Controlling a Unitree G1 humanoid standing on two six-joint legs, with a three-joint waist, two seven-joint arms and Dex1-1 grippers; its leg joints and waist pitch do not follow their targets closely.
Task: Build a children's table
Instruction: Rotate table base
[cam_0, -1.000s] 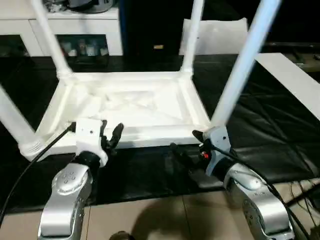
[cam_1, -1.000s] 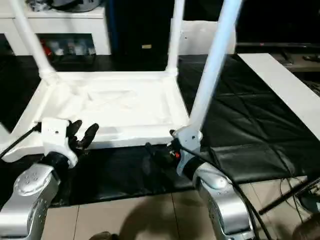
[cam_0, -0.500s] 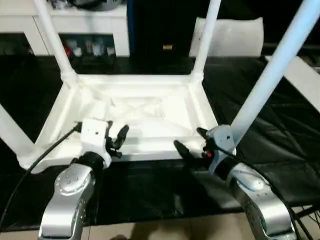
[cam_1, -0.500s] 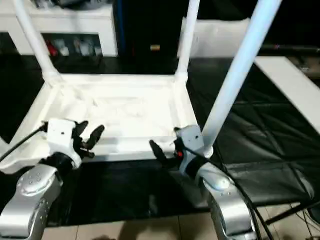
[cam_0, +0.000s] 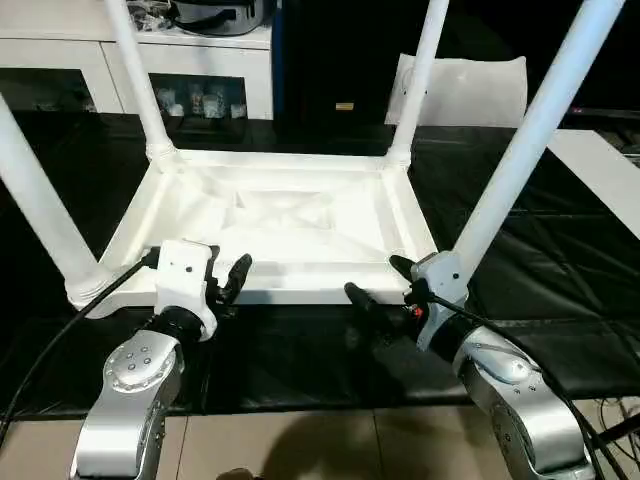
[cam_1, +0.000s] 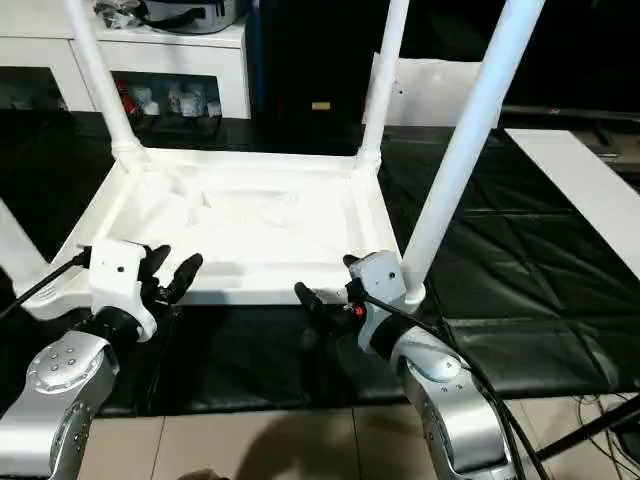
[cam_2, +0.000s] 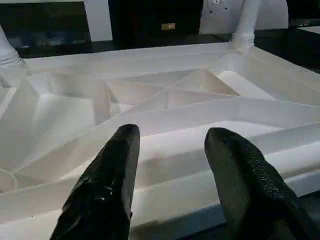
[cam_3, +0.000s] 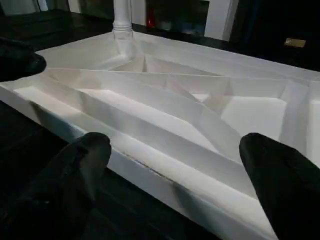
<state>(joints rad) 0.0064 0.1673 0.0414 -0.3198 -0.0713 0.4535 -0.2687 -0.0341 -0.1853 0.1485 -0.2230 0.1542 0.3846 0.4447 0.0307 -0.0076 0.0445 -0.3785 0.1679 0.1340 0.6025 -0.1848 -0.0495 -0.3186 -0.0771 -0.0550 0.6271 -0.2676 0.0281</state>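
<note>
The left gripper (cam_0: 233, 277) has its fingers (cam_2: 107, 180) partly apart, clamped on nothing, poised at the near rim of the tabletop (cam_0: 285, 215); the right gripper (cam_0: 375, 283) has its fingers (cam_3: 280, 185) spread wide and empty, just short of the same rim toward the near right corner; the tabletop lies upside down on a black mat (cam_0: 560, 270) at the centre of the head views, its ribbed underside up; its shallow ribbed cells hold nothing; four white legs (cam_0: 530, 130) stand up from the corner sockets, at roughly 10, 1, 8 and 4 o'clock around it; at 11 o'clock beyond it a white cabinet (cam_0: 215, 70) holds small items on its shelves; a white bag (cam_0: 470, 85) leans at 1 o'clock; the wrist views give the triangular ribs close up, while the head views give the silver forearms and whole legs.
</note>
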